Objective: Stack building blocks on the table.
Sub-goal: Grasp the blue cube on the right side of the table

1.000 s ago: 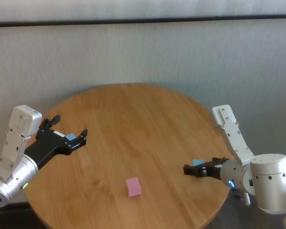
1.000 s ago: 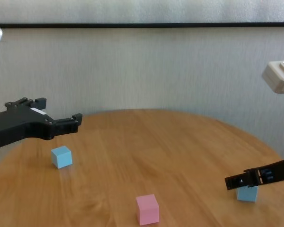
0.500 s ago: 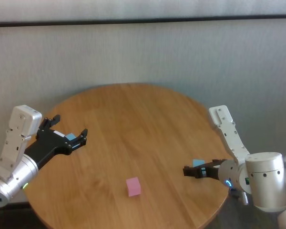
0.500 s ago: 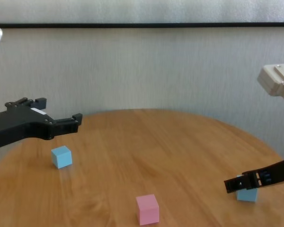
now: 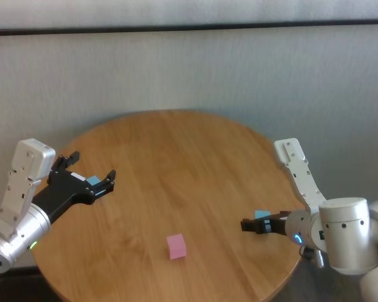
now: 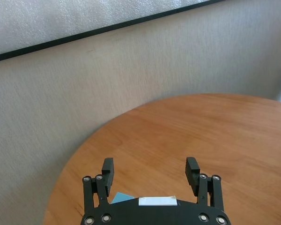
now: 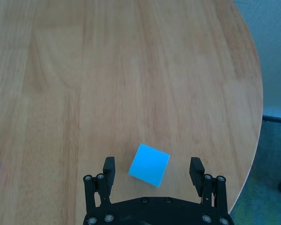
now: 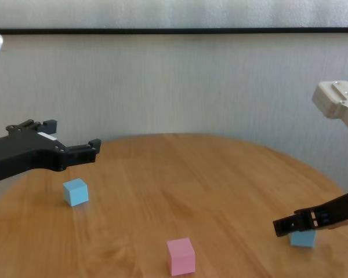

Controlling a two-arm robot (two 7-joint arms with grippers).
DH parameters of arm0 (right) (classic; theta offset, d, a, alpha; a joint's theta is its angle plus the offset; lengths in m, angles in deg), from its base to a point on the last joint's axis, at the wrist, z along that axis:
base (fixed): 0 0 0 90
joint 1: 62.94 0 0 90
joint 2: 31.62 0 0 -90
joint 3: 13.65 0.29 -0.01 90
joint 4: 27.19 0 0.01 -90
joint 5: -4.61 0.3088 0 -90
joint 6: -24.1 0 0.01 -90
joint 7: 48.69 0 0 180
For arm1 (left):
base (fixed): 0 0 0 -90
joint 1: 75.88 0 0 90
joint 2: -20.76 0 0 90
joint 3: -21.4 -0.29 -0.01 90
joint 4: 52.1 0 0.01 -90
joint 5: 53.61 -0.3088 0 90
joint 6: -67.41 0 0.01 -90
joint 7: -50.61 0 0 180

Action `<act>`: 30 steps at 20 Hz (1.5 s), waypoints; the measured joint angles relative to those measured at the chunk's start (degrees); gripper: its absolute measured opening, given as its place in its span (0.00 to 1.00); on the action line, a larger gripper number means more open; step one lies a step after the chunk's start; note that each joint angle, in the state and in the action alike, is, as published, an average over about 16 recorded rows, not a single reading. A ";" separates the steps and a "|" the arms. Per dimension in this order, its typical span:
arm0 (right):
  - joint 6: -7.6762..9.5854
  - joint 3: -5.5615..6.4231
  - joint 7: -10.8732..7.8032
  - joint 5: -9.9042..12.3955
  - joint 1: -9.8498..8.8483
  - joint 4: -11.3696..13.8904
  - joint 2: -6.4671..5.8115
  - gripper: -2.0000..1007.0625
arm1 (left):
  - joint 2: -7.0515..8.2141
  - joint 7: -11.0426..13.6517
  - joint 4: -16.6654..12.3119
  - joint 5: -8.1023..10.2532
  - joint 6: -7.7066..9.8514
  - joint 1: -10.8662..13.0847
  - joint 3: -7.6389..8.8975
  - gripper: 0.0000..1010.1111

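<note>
Three cubes lie well apart on the round wooden desk [image 8: 220,174], none on top of another. Nearest the robot is the pink block [image 8: 180,256], alone near the desk's middle, between the two grippers and well clear of both.

To its right, the right gripper [image 7: 152,172] sits low over the desk with its fingers [image 7: 109,167] spread wide apart and gripping nothing. A light blue block [image 7: 149,164] lies just ahead of the gripper's palm, between the two fingertips and turned at an angle to them; a strip of desk shows on either side, so neither finger touches it. In the chest view the gripper's black fingers cross just over this block's upper edge; how much height separates them is hard to judge from that angle. The block rests close to the desk's right rim.

Farther back on the left, the left gripper [image 8: 75,145] hangs above the desk, fingers [image 6: 108,168] likewise wide apart and empty. The second light blue block [image 8: 75,191] stands on the desk beneath it, on the near side of the fingertips and clearly lower than them. In the left wrist view only a corner of that block peeks out by one finger's base, under the gripper's body, not between the tips.

Behind the desk runs a pale textured wall [image 5: 189,69] with a dark horizontal strip [image 5: 189,27].
</note>
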 joint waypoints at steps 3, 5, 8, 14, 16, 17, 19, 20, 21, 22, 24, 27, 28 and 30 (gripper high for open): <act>0.18 0.31 0.12 -0.08 0.14 -0.31 0.42 1.00 | 0.00 0.00 0.00 0.00 0.00 0.00 0.00 0.99; 0.22 0.46 0.14 -0.10 0.20 -0.45 0.60 1.00 | 0.00 0.00 0.00 0.00 0.00 0.00 0.00 0.99; 0.19 0.61 0.13 -0.10 0.23 -0.53 0.74 0.99 | 0.00 0.00 0.00 0.00 0.00 0.00 0.00 0.99; 0.12 0.56 0.10 -0.07 0.24 -0.49 0.66 0.95 | 0.00 0.00 0.00 0.00 0.00 0.00 0.00 0.99; 0.10 0.52 0.09 -0.06 0.24 -0.47 0.61 0.92 | 0.00 0.00 0.00 0.00 0.00 0.00 0.00 0.99; 0.08 0.49 0.08 -0.06 0.24 -0.45 0.59 0.90 | 0.00 0.00 0.00 0.00 0.00 0.00 0.00 0.99; 0.06 0.44 0.07 -0.06 0.23 -0.42 0.53 0.86 | 0.00 0.00 0.00 0.00 0.00 0.00 0.00 0.99; 0.06 0.42 0.07 -0.06 0.23 -0.41 0.51 0.83 | 0.00 0.00 0.00 0.00 0.00 0.00 0.00 0.99; 0.05 0.41 0.07 -0.06 0.23 -0.39 0.50 0.81 | 0.00 0.00 0.00 0.00 0.00 0.00 0.00 0.99; 0.04 0.39 0.06 -0.06 0.22 -0.38 0.48 0.78 | 0.00 0.00 0.00 0.00 0.00 0.00 0.00 0.99; 0.03 0.37 0.06 -0.06 0.22 -0.37 0.46 0.72 | 0.00 0.00 0.00 0.00 0.00 0.00 0.00 0.99; 0.02 0.34 0.05 -0.06 0.21 -0.35 0.43 0.62 | 0.00 0.00 0.00 0.00 0.00 0.00 0.00 0.99; 0.01 0.33 0.05 -0.06 0.20 -0.34 0.42 0.59 | 0.00 0.00 0.00 0.00 0.00 0.00 0.00 0.99; 0.00 0.32 0.05 -0.06 0.20 -0.33 0.41 0.53 | 0.00 0.00 0.00 0.00 0.00 0.00 0.00 0.99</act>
